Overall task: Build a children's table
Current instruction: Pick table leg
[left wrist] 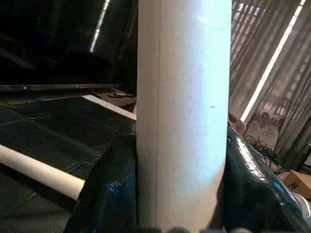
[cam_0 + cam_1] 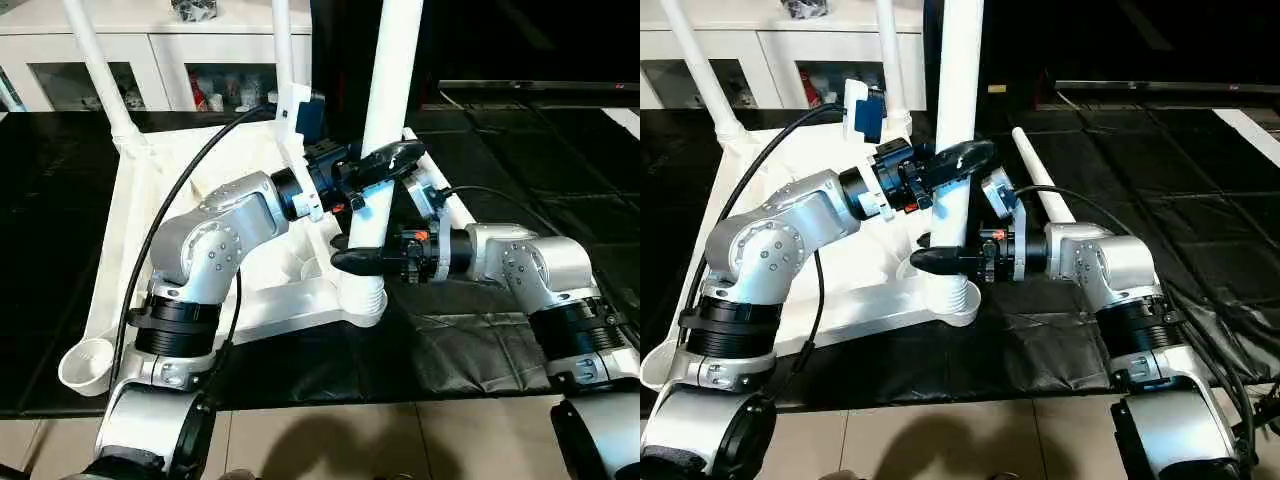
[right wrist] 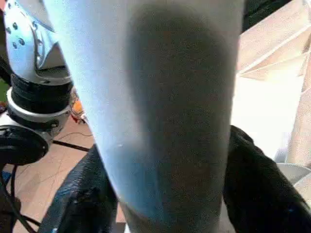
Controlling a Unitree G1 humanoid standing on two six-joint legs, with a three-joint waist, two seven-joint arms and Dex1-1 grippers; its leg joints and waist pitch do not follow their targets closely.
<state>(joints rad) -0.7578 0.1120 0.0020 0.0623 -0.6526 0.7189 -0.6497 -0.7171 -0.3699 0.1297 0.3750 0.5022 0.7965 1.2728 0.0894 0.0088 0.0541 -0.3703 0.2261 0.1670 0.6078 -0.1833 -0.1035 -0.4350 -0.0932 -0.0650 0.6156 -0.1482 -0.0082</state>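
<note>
The children's table top lies upside down on a black mat on a work table, ribbed underside facing up. Two legs already stand upright in the far corner sockets: one at the far left and one further right. A third leg stands upright in the near right corner socket, where its ridged base meets the socket rim. Both grippers are closed on this third leg. The left gripper clamps it higher up, with one black finger wrapped across the front of the tube; in the left wrist view the tube sits between the two dark fingers. The right gripper clamps the same leg lower down, just above the socket, with one finger lying level across the tube's near side; in the right wrist view the tube fills the gap between its fingers. The fourth leg lies flat on the mat to the right of the top, behind the right forearm. The near left corner socket is open. A white cabinet with glass doors stands behind the work area.
</note>
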